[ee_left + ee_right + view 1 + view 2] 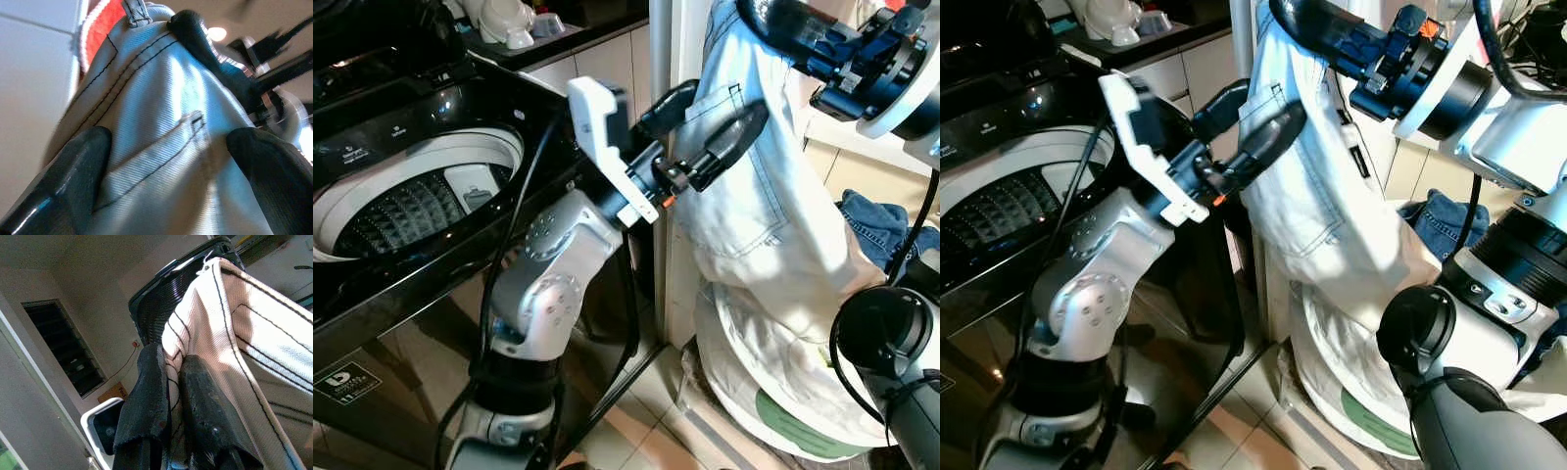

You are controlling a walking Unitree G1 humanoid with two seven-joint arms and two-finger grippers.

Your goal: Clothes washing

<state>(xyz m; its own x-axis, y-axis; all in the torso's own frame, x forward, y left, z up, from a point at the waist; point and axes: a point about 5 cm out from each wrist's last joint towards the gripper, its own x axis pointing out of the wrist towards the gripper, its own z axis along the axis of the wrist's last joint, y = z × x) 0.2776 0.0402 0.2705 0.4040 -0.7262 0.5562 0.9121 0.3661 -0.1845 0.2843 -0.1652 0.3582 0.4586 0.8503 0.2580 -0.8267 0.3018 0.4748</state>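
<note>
Beside the open washing machine (411,196), right gripper (168,396) jaws pinch white jeans (764,225); left gripper (710,132) jaws spread around them

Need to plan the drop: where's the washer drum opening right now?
The washer drum opening sits at the robot's left, lid up, beside the left gripper reaching around the hanging white trousers.

Lower left of the head views, the left arm (543,294) is rounded silver casing dotted with small screws, black joint rings and loose black cables. Its wrist carries a white bracket (607,147) and an orange tab before the black-fingered left hand (710,132). Upper right, the right arm (1489,108) shows white housing, blue fittings and black joints.
</note>
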